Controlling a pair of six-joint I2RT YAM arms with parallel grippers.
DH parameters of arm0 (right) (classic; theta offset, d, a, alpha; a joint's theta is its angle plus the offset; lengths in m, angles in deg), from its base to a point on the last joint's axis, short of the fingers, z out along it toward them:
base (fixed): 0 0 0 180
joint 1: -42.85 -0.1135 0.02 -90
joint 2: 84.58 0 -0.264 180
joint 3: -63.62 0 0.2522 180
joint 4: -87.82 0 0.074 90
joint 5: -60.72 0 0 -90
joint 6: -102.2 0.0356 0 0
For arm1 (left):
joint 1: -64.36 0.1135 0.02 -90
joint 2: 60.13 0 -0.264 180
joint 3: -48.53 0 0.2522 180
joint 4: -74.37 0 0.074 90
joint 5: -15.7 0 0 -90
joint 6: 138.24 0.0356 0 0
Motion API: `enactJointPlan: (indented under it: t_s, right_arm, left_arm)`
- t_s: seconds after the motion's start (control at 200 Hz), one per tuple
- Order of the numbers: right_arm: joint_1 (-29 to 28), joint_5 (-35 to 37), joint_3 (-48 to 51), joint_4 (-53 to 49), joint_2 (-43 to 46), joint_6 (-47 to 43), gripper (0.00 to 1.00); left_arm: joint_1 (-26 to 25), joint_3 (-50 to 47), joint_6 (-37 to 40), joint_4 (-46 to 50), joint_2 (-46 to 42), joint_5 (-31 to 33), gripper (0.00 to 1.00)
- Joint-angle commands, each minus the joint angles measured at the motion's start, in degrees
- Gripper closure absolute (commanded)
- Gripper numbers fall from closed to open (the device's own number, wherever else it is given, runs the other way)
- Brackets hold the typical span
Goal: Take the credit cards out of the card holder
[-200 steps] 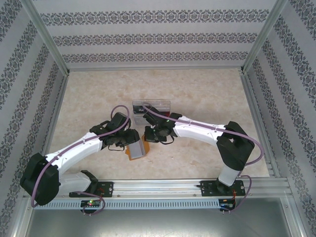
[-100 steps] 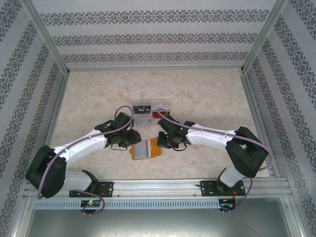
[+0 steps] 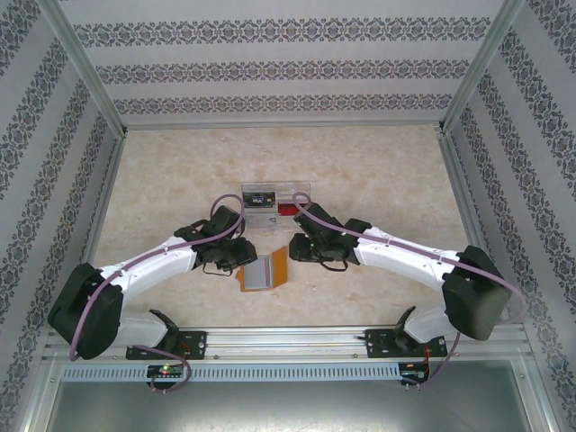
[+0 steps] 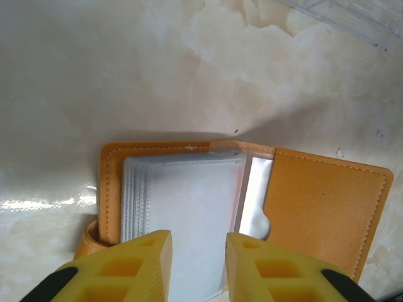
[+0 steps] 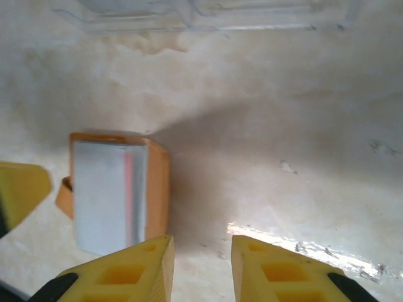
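Card holder (image 3: 264, 273) lying open on table (image 3: 378, 171), centre-near, sleeves (image 4: 189, 207) facing up, between both grippers. Left gripper (image 4: 198, 267) over sleeves at holder's left side, jaws narrowly parted, clamping nothing. Right gripper (image 5: 201, 267) just right of holder, released, bare table between jaws. Clear tray (image 3: 275, 200) just beyond, far side.

Both arms stretch forward and inward, elbows out, wrists angled down toward each other. The left gripper (image 4: 198, 242) holds its yellow fingers (image 4: 141, 258) a narrow gap apart. The right gripper (image 5: 201, 248) stands likewise.
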Motion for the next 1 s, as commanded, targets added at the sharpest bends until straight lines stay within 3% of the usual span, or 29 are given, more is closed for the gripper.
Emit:
enactJointPlan:
  t_s: [0.0,0.48,0.774,0.994]
  right_arm:
    - [-1.84,0.23,-3.37,-2.33,-0.86,-3.9,0.7]
    - [-1.92,-3.25,-3.01,-2.8,-8.8,-2.69,0.63]
    - [-1.92,-4.23,-1.65,-0.86,-10.33,-2.07,0.87]
    - [-1.94,-4.25,-1.19,-0.37,-10.42,-1.48,0.95]
  left_arm:
    - [-0.43,-0.84,0.55,-0.98,0.27,-0.32,0.71]
    - [-0.47,-0.68,1.16,-1.24,2.65,-1.77,0.7]
    - [-0.92,-0.97,1.08,0.42,3.86,-1.33,0.7]
    - [-1.31,-0.59,1.1,2.56,4.35,0.28,0.7]
